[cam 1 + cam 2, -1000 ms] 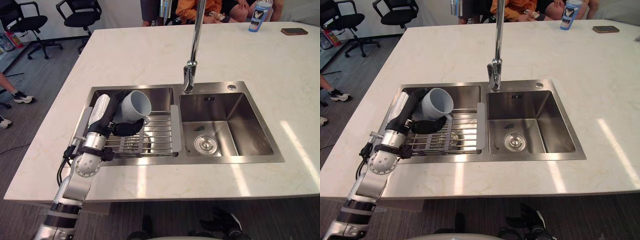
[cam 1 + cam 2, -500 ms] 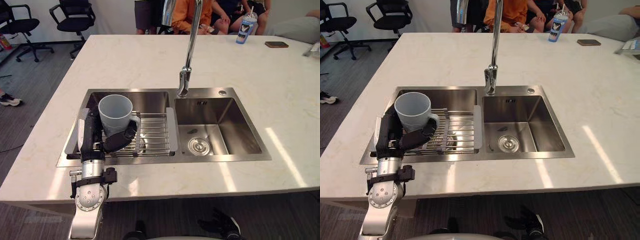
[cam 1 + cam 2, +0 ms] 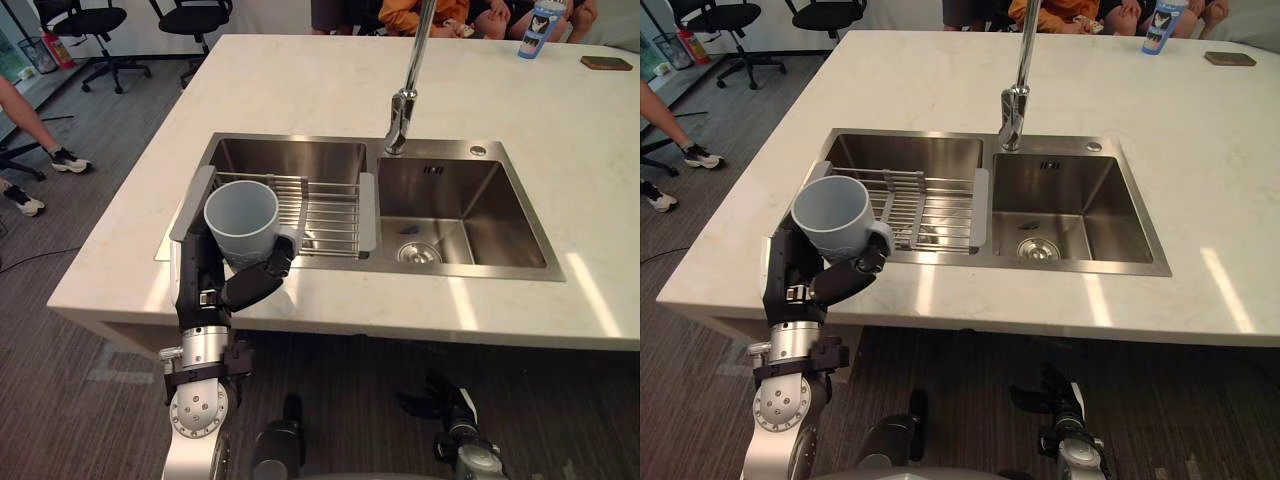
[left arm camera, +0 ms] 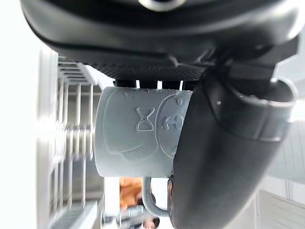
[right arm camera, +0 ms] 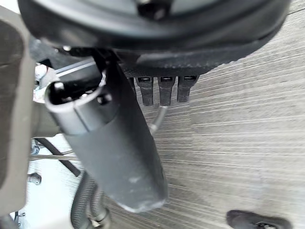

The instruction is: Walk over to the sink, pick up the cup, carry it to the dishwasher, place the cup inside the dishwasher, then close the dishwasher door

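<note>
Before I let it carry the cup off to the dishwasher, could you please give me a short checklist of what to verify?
1. Grip on the cup: ok. The left robot hand has its fingers and thumb curled round it.
2. Cup attitude: ok. It is roughly upright, mouth up.
3. Cup contents: ok. The inside looks empty.
4. Clear of the sink rack: ok. The cup is held over the counter's near edge, apart from the rack.
5. Right robot hand free: ok. It holds nothing and hangs over the floor.
6. Dishwasher door open, path free: cannot tell.
</note>
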You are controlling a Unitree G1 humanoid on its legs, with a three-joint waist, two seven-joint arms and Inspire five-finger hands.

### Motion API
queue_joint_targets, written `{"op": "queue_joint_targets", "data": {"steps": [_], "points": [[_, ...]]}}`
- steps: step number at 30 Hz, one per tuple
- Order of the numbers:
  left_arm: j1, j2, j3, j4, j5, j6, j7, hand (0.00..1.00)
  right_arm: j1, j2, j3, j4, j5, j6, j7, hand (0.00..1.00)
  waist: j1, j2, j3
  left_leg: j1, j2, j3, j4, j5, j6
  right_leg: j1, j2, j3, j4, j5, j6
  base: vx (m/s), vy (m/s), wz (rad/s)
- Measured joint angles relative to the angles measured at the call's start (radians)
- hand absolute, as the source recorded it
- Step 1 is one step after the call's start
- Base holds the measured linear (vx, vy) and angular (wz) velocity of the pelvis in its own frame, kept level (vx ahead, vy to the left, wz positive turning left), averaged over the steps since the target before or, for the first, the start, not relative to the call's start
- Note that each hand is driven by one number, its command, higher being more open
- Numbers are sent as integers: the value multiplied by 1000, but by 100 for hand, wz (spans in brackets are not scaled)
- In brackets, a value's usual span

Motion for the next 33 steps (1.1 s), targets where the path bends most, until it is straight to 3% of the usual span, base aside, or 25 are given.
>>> {"op": "queue_joint_targets", "data": {"steps": [1,2,3,4,6,7,8,9,10,12,16,22,27,33], "points": [[0,2,-14,0,0,0,-5,30,2,-2,-7,-2,3,0,-5,90,-6,6,2,6,0,-19,-35,43,-12,0,1,-16,0,5,-15,-385,-120,76],[-1,5,-40,-1,-1,0,-17,30,17,-2,-25,-3,9,0,-14,90,-30,-8,10,11,-3,-33,-60,72,-31,-6,-7,-69,9,10,-32,-314,-73,77],[-1,5,-57,-6,-1,-1,-24,30,26,1,-35,-4,11,0,-26,90,-32,-12,13,-7,-3,-1,62,-16,17,-15,-18,-84,26,12,-36,-358,-73,68],[-1,6,-67,-7,-2,-1,-29,30,39,-4,-40,-12,11,1,-38,90,-30,-18,15,-4,3,36,182,-102,39,-20,-35,-88,36,19,-34,-310,-48,33],[-3,0,-77,-11,-3,-8,-31,30,77,-17,-38,-59,12,1,-45,90,-36,-15,12,54,55,89,352,-258,37,-35,-58,-96,35,47,-29,-287,20,22],[-6,-3,-83,-10,-12,-15,-32,30,87,-16,-38,-77,14,1,-45,90,-43,-16,9,92,81,92,379,-302,31,-41,-64,-107,28,59,-23,-220,102,35],[-7,-5,-89,-7,-22,-17,-37,30,92,-13,-38,-82,27,1,-45,90,-54,-16,-3,130,101,91,373,-332,22,-49,-69,-122,12,73,-15,-206,143,53],[-8,-4,-104,12,-23,-22,-38,30,100,-6,-40,-75,37,0,-46,90,-66,-8,-43,189,113,87,289,-354,-18,-77,-70,-139,-21,93,2,-184,209,66],[-26,-9,-111,51,-23,-26,-40,30,96,-15,-51,-54,39,-7,-44,90,-74,16,-74,276,101,83,63,-371,-85,-99,-69,-153,-52,112,18,-122,259,50],[-57,9,-101,117,-26,-22,-37,30,76,10,-56,-1,43,-5,-41,90,-75,-9,-75,299,58,88,-15,-312,-81,-100,-91,-133,-81,147,41,-57,186,22],[-63,21,-61,210,-50,1,-18,30,75,33,-55,53,48,-5,-23,90,-77,-17,-77,298,11,92,-7,-312,-50,-54,-131,-129,-175,213,75,2,183,3],[-63,60,-25,234,-59,1,-22,30,48,28,-56,85,48,-5,-22,90,-89,-14,-79,304,13,95,-18,-302,-39,-41,-117,-120,-222,249,68,-32,22,-5],[-51,58,-2,270,-59,2,-25,30,35,0,-55,86,47,-6,-21,90,-100,-11,-80,327,13,95,-79,-257,-37,-25,-108,-123,-255,281,60,-63,-31,1],[-15,35,44,242,-59,2,-23,30,40,-5,-40,84,46,-6,-28,90,-91,-11,-71,243,-2,-2,-30,-240,-33,-18,-117,-226,-248,284,64,-94,-14,49]]}}
